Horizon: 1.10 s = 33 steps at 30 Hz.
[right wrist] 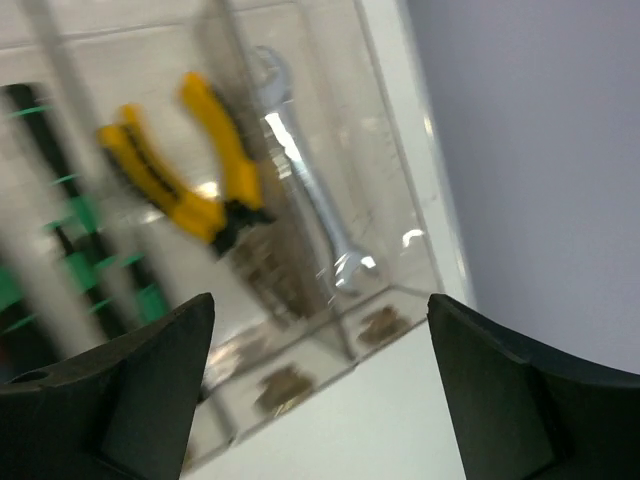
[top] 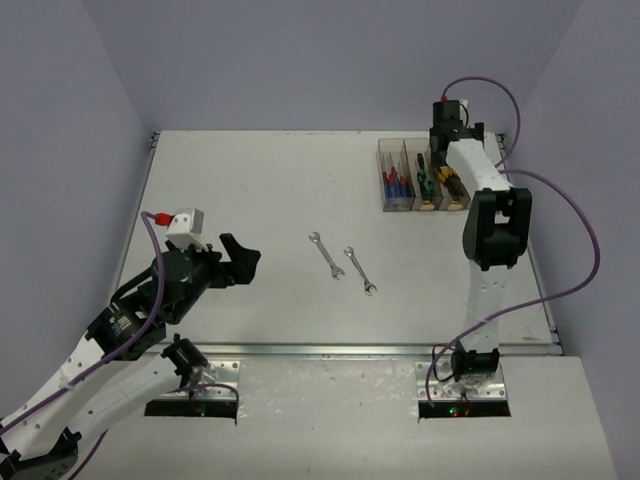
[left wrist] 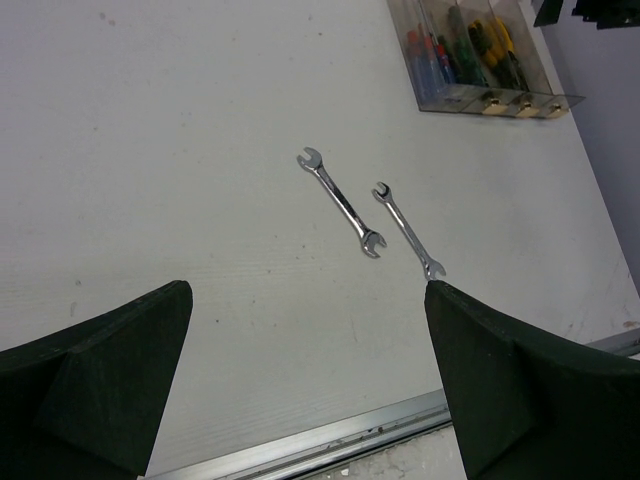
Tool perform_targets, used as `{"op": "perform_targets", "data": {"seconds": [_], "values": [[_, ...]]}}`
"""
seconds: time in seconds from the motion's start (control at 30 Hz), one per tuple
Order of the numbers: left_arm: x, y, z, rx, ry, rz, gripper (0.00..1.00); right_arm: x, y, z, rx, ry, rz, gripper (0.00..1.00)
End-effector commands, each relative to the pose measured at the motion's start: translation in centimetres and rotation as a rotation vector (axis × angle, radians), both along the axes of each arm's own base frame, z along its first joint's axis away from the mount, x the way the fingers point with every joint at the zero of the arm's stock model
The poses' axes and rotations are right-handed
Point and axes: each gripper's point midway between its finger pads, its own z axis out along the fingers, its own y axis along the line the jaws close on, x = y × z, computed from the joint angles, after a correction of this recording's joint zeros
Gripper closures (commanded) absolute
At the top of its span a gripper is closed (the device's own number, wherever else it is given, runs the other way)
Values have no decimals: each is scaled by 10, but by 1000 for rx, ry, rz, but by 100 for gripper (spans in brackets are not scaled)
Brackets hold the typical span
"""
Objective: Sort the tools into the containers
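Right gripper (right wrist: 320,310) stood wide open, empty, at bins (top: 390,145) upper right; binned wrench (right wrist: 310,190) lay just ahead, pliers (right wrist: 215,140) one compartment left. Left gripper (left wrist: 308,300) wide, empty; thicker wrench (left wrist: 342,203), thinner wrench (left wrist: 408,230) lay mid-frame ahead.

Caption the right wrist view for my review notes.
Open right gripper above the bins: silver wrench in the end compartment, yellow-handled pliers next door.

the right arm (top: 478,170) covers the right end of the bins (top: 397,206) from above. the right wrist view is smeared: pliers (right wrist: 215,160), wrench (right wrist: 305,200) and screwdrivers (right wrist: 75,215) show soft, the screwdrivers cut by the left edge. the left wrist view crops the bins at the top, their contents small but distinct by colour. the left arm (top: 130,322) runs off bottom left.
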Motion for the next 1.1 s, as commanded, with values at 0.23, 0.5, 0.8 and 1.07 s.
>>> {"op": "perform_targets", "data": {"seconds": [0.23,0.5,0.8,1.07], "values": [[8,4,3,1,-11,58,0,-165,225,-26,488,224,388,20],[10,3,-2,18,9,57,0,-275,297,-95,565,495,517,37],[9,0,-1,12,4,36,0,-264,297,-109,465,539,522,44],[8,-2,1,6,-3,20,0,-249,290,-132,416,606,509,54]]}}
